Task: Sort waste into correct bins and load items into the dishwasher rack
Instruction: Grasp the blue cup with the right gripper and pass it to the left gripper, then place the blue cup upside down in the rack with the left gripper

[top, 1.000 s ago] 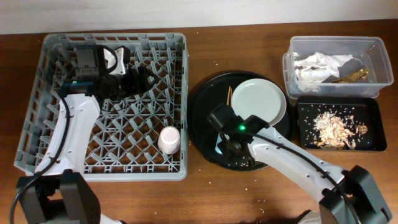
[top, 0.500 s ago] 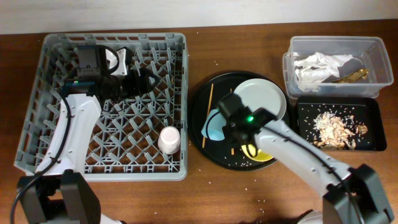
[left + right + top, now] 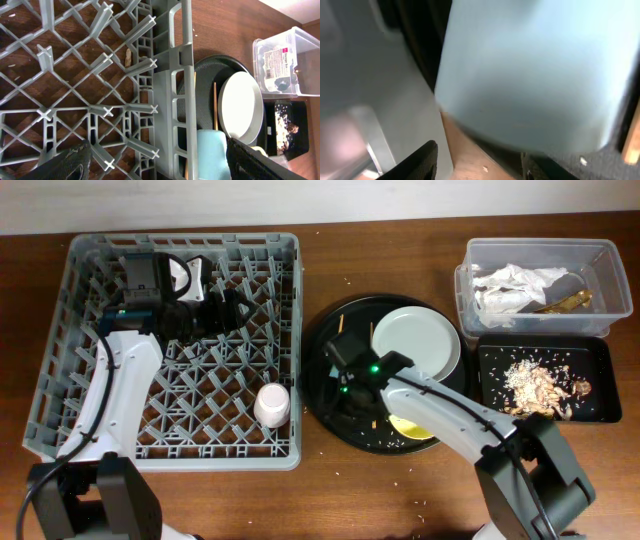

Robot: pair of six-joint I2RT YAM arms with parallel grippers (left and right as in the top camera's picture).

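Grey rack (image 3: pixel 185 242) wall stands close to the round black tray (image 3: pixel 317 392), with only a narrow strip of table between them. We find the left gripper (image 3: pixel 165 162) spread wide over the rack, holding nothing. The right gripper (image 3: pixel 475 165) is also spread. The light blue cup (image 3: pixel 530 75) is just ahead of it on that tray, beside the plate (image 3: pixel 242 107). The clear tub (image 3: pixel 280 65) bears a red-and-white sticker, its writing too small to read.
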